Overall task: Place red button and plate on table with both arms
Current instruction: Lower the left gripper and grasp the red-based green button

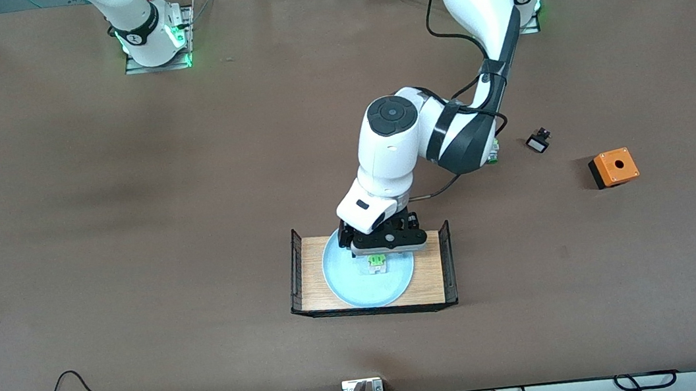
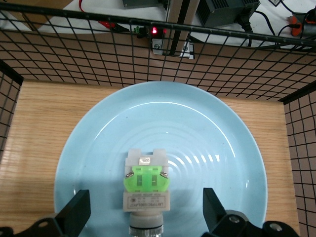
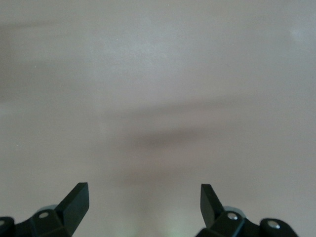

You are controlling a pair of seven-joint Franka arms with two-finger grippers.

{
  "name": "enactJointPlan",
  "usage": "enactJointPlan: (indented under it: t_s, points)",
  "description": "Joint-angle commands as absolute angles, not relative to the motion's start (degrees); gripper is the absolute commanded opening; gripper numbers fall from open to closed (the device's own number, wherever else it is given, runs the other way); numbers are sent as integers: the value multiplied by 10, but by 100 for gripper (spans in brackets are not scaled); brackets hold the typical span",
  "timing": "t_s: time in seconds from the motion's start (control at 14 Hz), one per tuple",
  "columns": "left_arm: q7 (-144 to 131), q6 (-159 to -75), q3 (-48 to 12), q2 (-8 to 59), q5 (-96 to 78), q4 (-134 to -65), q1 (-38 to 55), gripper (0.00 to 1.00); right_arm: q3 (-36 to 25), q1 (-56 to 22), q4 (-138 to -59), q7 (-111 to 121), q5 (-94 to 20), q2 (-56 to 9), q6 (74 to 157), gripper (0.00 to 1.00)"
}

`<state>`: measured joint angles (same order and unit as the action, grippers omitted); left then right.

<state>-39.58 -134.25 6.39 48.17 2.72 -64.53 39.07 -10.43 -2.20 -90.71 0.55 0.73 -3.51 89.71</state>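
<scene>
Left tool (image 2: 143, 210) spread, astride small green-blocked, silvery-white push-button switch (image 2: 145, 185) lying on pale blue round plate (image 2: 217, 133); switch's long axis runs between fingers. Right tool (image 3: 144, 202) spread over bare bench, waiting.

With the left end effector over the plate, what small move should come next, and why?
Probably lower the left end effector straight down and close on the red button. Its fingers stand open on either side of the button, which lies on the plate in the tray, not gripped. The right arm waits.

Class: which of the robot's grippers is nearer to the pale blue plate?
Left. The left gripper hangs open just over the plate, straddling the button. The right gripper, also open, sees only bare table.
</scene>
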Motion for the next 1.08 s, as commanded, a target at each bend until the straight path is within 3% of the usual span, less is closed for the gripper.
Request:
enactJointPlan:
  t_s: [0.0, 0.07, 0.29, 0.57, 0.93, 1.0]
  points:
    - [-418, -1373, 76, 499, 41, -630, 399, 100, -104, -20, -907, 12, 13, -27, 896, 100]
    - [-419, -1373, 76, 501, 41, -629, 400, 95, -103, -21, -907, 11, 13, -27, 896, 100]
    - [-419, -1373, 77, 500, 42, -631, 399, 63, -99, -23, -907, 7, 12, -28, 897, 100]
    - [-419, -1372, 77, 497, 74, -641, 400, 56, -99, -24, -908, 8, 12, -32, 897, 100]
    - [-417, -1365, 76, 490, 74, -642, 399, 35, -99, -25, -908, 5, 11, -31, 895, 100]
    - [-417, -1355, 76, 486, 74, -641, 399, 35, -98, -25, -908, 5, 11, -31, 891, 100]
